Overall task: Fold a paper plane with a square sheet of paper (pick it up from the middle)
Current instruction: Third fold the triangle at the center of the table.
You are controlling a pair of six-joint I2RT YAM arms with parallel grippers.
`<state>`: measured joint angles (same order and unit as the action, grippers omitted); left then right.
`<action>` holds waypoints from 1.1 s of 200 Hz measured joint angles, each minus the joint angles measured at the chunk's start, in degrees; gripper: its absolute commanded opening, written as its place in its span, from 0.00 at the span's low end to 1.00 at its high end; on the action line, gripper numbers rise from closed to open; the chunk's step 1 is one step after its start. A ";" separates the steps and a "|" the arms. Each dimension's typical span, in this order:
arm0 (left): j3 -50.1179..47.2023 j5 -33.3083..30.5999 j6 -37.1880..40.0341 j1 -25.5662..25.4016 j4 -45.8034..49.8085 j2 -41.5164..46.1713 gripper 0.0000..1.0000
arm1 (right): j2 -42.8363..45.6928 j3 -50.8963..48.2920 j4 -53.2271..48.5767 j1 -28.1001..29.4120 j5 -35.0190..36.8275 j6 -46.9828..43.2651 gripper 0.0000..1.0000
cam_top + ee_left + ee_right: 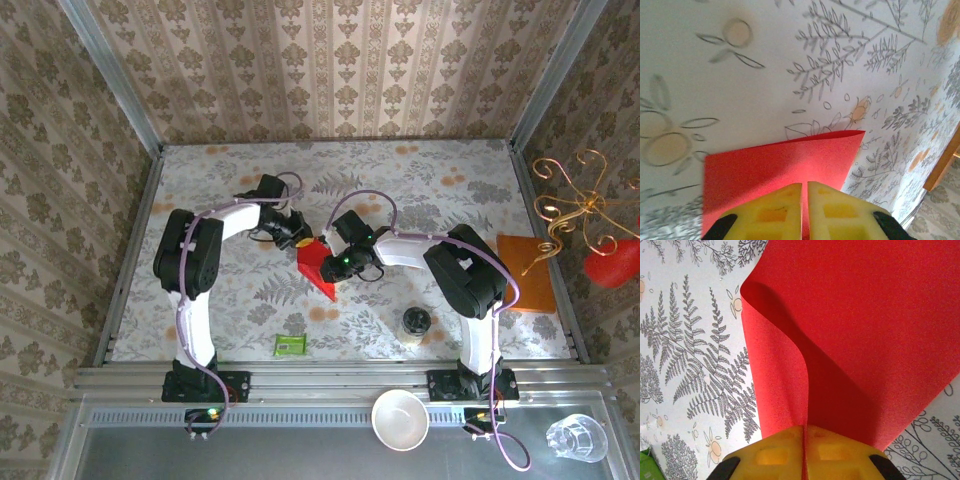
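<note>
well, one red sheet of paper (316,270) lay near the middle of the table (200,200), between two grippers. from above it looked like one pointed red shape, with its tip aimed toward the near edge. the left gripper (300,240) met its far left side and the right gripper (336,264) met its right side, and both arms bent in toward each other.

in the left wrist view the two yellow fingers (770,212) stood almost together with a sliver of red in the slit between them, so those jaws were a little open just over the sheet. beyond them the paper spread out over the patterned table top, with one far corner curled up a little.

in the right wrist view the two yellow fingers (840,455) were pressed tight on the sheet. it rose out of the pinch in one curved fold, its two layers bowing apart above the jaws.

elsewhere on the table there was one green packet (291,346) near the front edge, one small jar (416,325) to the right of it, and one orange pad (527,272) at the far right. one white bowl (400,420) and one clear glass (577,437) sat on the grey ledge by the arm bases.
</note>
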<state>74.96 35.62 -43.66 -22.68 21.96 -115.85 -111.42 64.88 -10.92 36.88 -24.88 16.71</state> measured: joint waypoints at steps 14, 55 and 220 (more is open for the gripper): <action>-0.46 -0.35 0.00 0.63 0.15 0.11 0.11 | 0.00 0.00 0.00 0.00 -0.20 0.00 0.10; -1.27 -1.22 0.22 0.46 1.84 -0.15 0.09 | 0.00 0.00 0.02 0.00 -1.53 -0.20 0.10; -1.27 -0.94 2.14 0.15 2.29 -0.76 0.08 | -0.42 1.18 -0.07 0.00 -3.04 -1.53 0.09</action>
<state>73.69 34.68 -41.52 -22.52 24.25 -116.62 -111.83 66.06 -10.98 36.88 -27.92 15.18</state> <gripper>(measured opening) 0.079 0.095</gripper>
